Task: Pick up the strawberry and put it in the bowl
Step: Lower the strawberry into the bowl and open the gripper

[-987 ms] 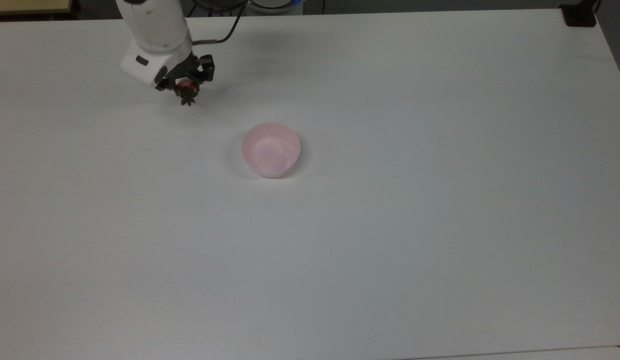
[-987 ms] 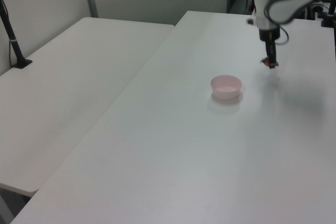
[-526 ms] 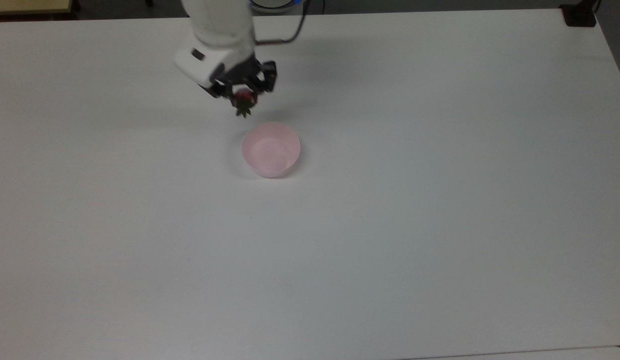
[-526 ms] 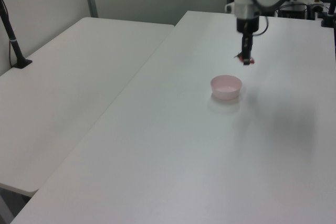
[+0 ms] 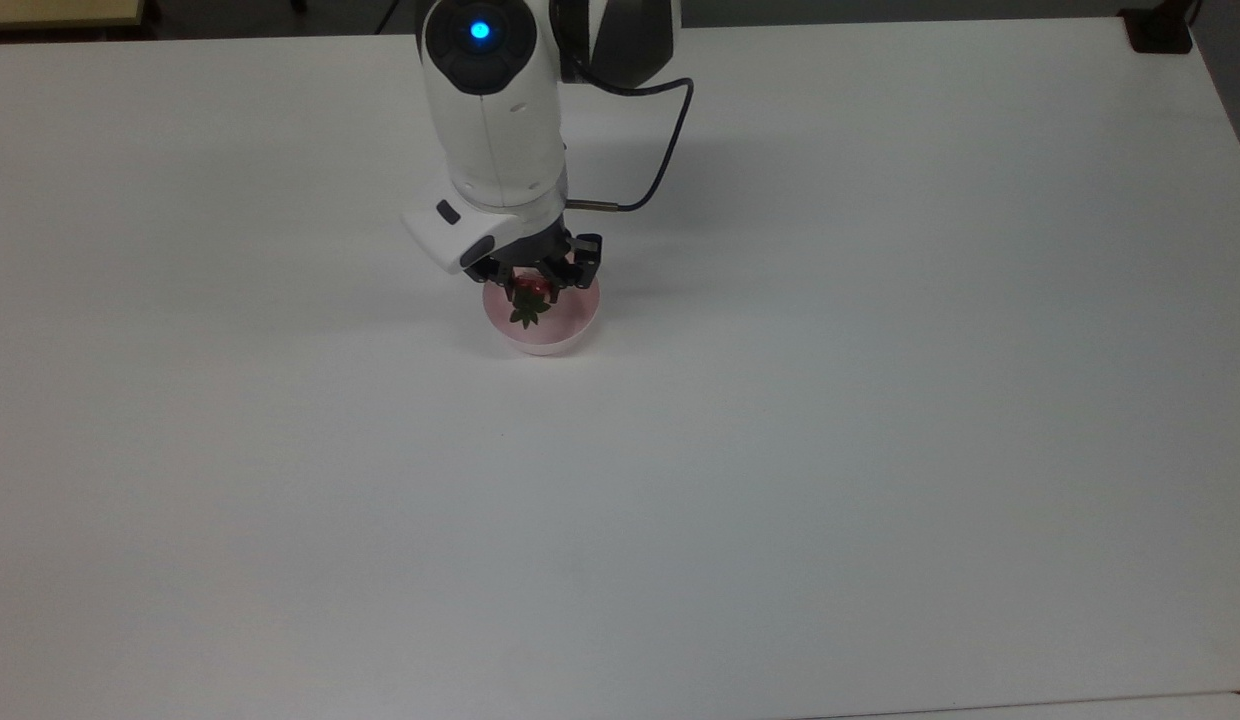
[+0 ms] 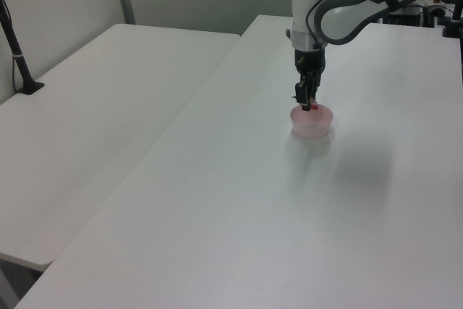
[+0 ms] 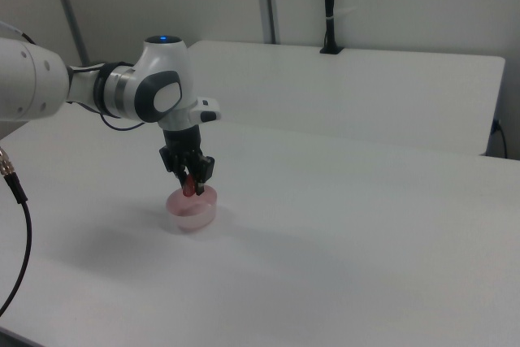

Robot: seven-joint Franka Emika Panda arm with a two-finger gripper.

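Observation:
The pale pink bowl (image 5: 550, 335) (image 6: 312, 124) (image 7: 192, 209) stands near the middle of the white table. Directly above its opening hangs my gripper (image 5: 530, 290) (image 6: 309, 103) (image 7: 192, 181), shut on the red strawberry (image 5: 528, 297) (image 7: 190, 185). In the top view the strawberry's green cap points toward the bowl's front rim. The fruit sits at about rim height, over the bowl's inside. In the left view it shows as a small red spot (image 6: 314, 107) at the fingertips.
The white table (image 5: 780, 450) stretches wide around the bowl. A second white table (image 6: 87, 121) adjoins it on the left view's left. A black post (image 7: 328, 6) stands on the far table in the right view. A black cable (image 5: 660, 160) loops from my wrist.
My gripper has carried the strawberry from the top view's upper left to the right and nearer, and it is now over the bowl. The bowl has not moved.

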